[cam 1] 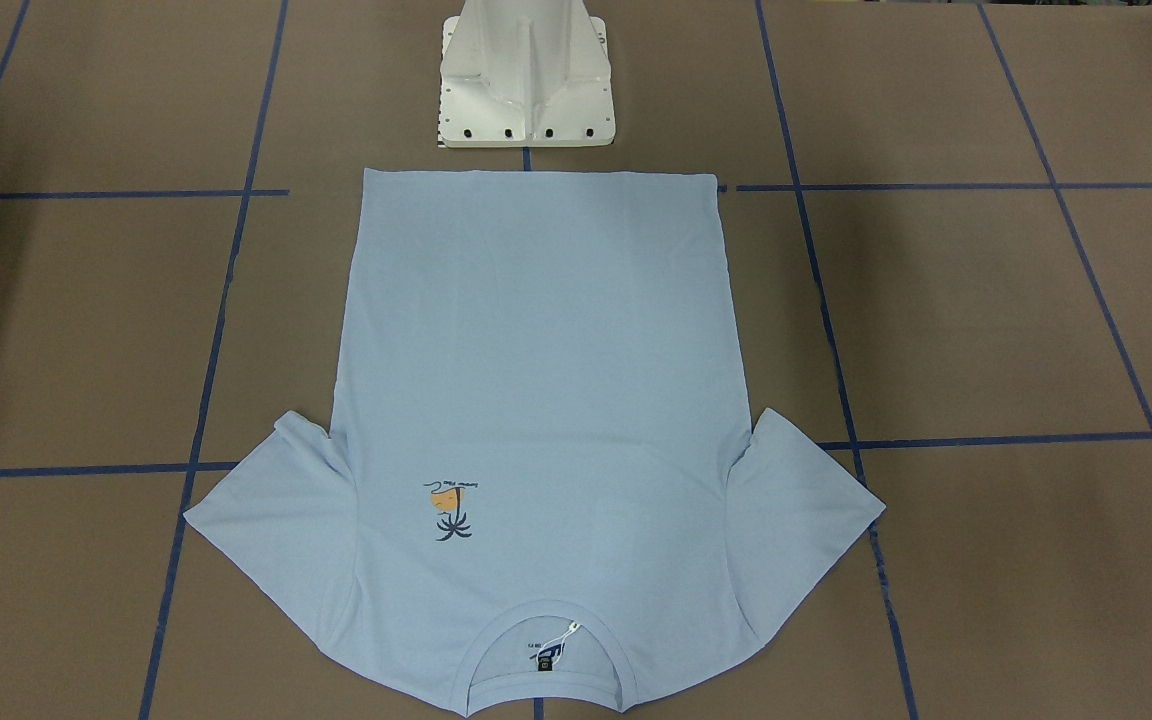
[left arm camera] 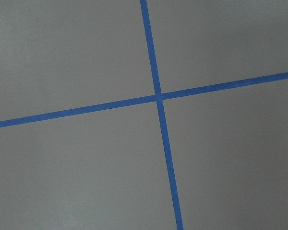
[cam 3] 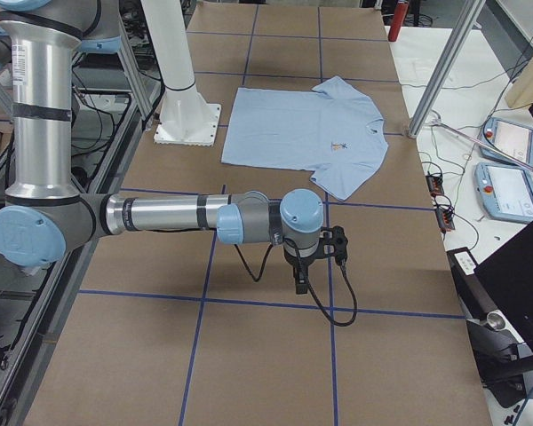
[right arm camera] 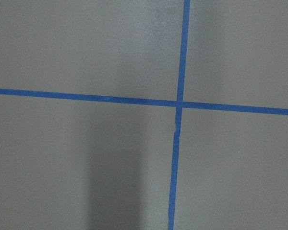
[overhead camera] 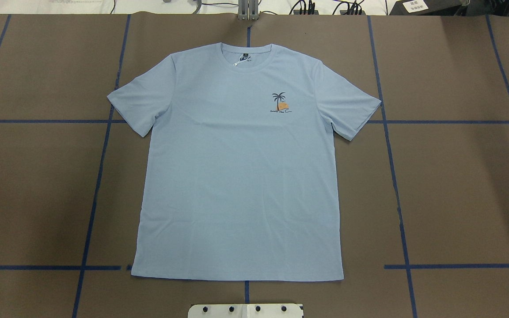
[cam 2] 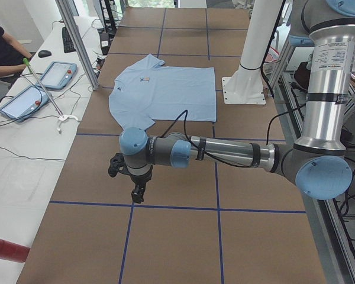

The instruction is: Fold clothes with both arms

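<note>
The light blue T-shirt (overhead camera: 237, 176) lies flat and face up in the middle of the brown table, sleeves spread, collar away from the robot; it also shows in the front view (cam 1: 536, 380) and both side views (cam 2: 165, 89) (cam 3: 302, 129). The chest print (overhead camera: 280, 104) is dark and orange. My left gripper (cam 2: 138, 194) hangs over bare table well off the shirt's left sleeve. My right gripper (cam 3: 300, 286) hangs over bare table off the right sleeve. I cannot tell whether either is open or shut. Both wrist views show only table and blue tape.
The white pedestal base (cam 1: 526, 90) stands just behind the shirt's hem. Blue tape lines (overhead camera: 100, 176) grid the table. A side bench with teach pendants (cam 2: 56, 74) and a red cylinder (cam 2: 6, 248) runs along the far edge, with a metal post (cam 3: 435, 80) nearby.
</note>
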Available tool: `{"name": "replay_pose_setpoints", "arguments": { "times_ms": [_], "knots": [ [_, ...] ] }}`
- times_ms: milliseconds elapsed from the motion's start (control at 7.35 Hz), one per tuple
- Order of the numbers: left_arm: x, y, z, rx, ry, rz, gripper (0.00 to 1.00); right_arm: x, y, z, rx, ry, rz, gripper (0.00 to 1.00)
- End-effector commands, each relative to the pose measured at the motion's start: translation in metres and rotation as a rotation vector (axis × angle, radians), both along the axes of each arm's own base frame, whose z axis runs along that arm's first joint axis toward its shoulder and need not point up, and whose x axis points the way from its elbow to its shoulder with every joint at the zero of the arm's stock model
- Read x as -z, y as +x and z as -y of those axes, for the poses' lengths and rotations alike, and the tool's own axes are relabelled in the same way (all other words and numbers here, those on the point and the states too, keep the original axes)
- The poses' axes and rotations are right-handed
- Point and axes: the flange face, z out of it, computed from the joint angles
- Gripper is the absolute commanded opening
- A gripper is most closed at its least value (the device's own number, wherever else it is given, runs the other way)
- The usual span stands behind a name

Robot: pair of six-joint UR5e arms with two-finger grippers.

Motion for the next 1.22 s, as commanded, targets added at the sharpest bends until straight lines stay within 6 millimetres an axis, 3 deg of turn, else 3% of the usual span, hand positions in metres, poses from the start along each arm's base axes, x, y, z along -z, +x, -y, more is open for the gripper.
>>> {"name": "replay_pose_setpoints", "arguments": {
  "times_ms": [0, 136, 272, 544, 680, 952, 1088],
  "knots": [
    [0.059, 0.002, 0.037, 0.001, 0.199, -0.013, 1.00, 0.018, -0.002, 0.048, -0.023, 0.013, 0.010, 1.00],
    [0.063, 0.003, 0.042, -0.002, 0.307, -0.021, 1.00, 0.034, -0.012, 0.080, -0.057, -0.020, 0.019, 1.00],
    [0.080, 0.004, 0.042, -0.001, 0.413, -0.031, 1.00, 0.070, -0.039, 0.113, -0.016, 0.037, 0.017, 1.00],
    [0.087, 0.034, 0.046, 0.050, 0.311, -0.110, 1.00, 0.093, -0.112, 0.138, -0.018, 0.060, 0.061, 1.00],
    [0.107, 0.038, 0.060, 0.051, 0.333, -0.118, 1.00, 0.092, -0.164, 0.140, -0.053, 0.060, 0.110, 1.00],
    [0.135, 0.080, 0.072, 0.092, 0.262, -0.159, 1.00, 0.059, -0.231, 0.130, -0.168, 0.095, 0.207, 1.00],
    [0.131, 0.080, 0.072, 0.093, 0.254, -0.157, 1.00, 0.065, -0.277, 0.120, -0.165, 0.094, 0.205, 1.00]
  ]
}}
